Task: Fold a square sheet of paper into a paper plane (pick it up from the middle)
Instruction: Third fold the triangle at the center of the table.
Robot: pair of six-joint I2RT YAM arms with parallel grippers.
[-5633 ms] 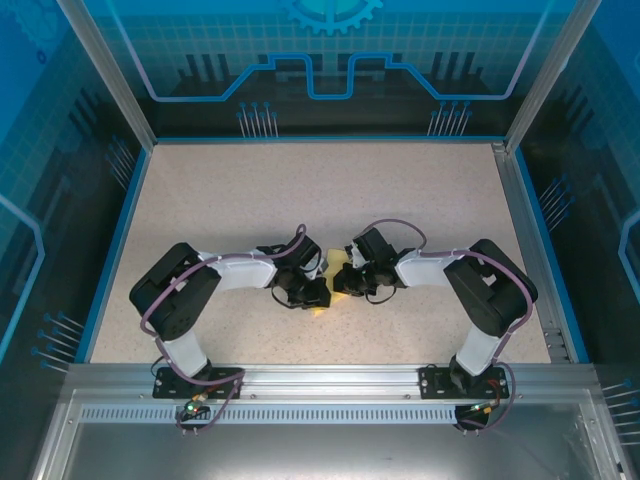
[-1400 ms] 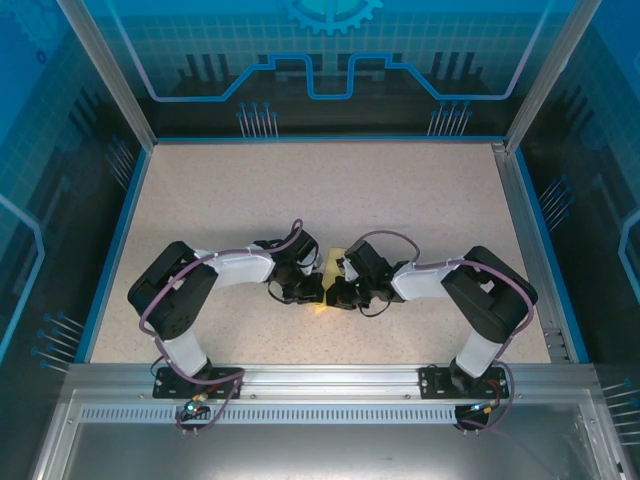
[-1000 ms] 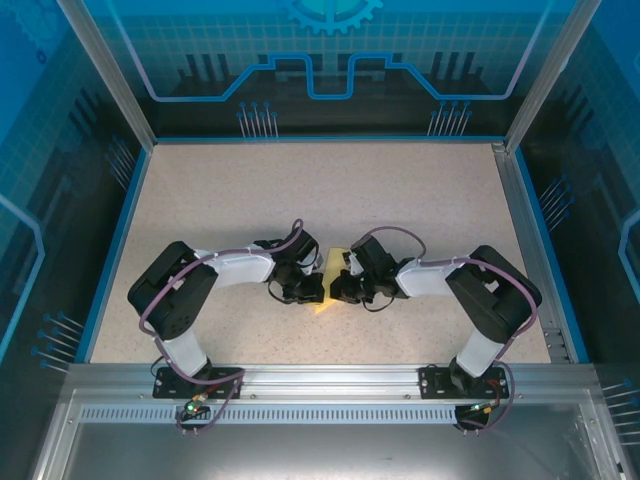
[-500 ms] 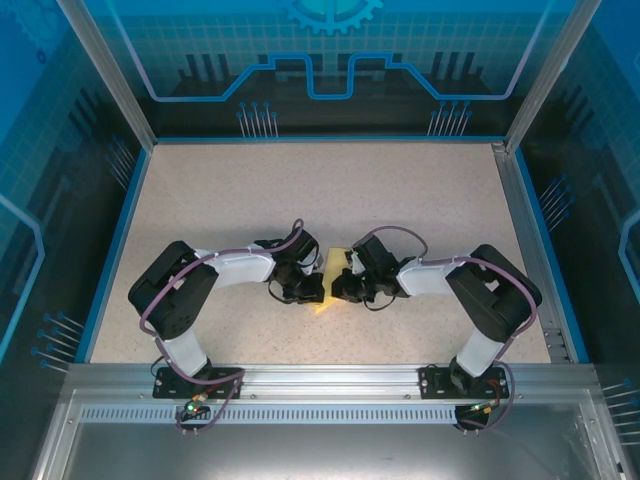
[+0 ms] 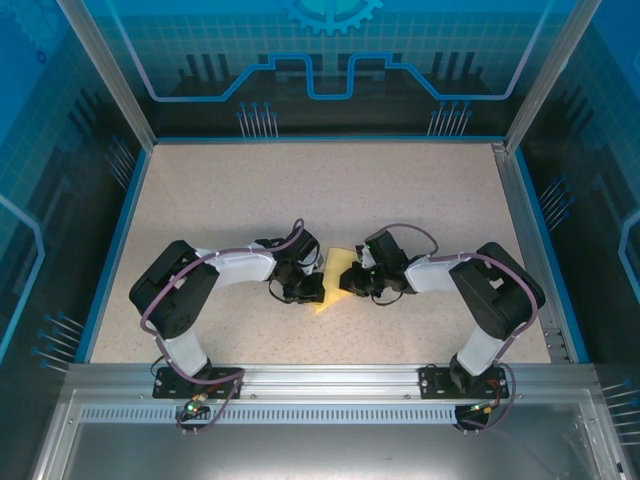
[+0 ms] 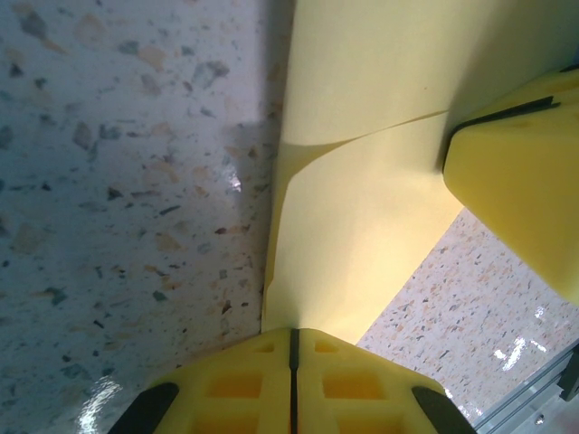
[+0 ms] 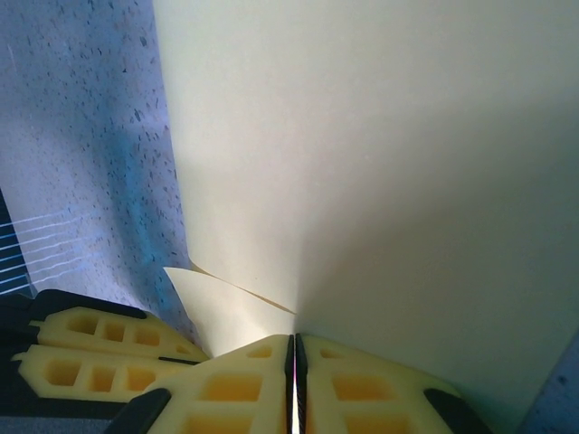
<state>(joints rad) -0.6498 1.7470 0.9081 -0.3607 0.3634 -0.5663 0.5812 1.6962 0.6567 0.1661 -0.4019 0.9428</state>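
The square sheet of paper (image 5: 335,281) is pale yellow, partly folded, and stretched between the two grippers near the middle of the table. My left gripper (image 5: 314,290) is shut on its left edge. In the left wrist view the paper (image 6: 362,208) runs into the closed jaws (image 6: 292,336), and a fold line crosses it. My right gripper (image 5: 351,283) is slightly open at the opposite edge. In the right wrist view the sheet (image 7: 380,154) spreads up from the slightly open jaws (image 7: 295,342), with a loose corner flap (image 7: 222,312) to the left.
A speckled tabletop (image 5: 300,190) lies inside a blue-rimmed enclosure with metal posts. The right gripper's yellow fingers (image 6: 520,203) show at the edge of the left wrist view. The left gripper's fingers (image 7: 90,348) show low left in the right wrist view.
The right gripper has slid to the right over the paper, so more yellow sheet shows between the grippers. The left arm has stayed put.
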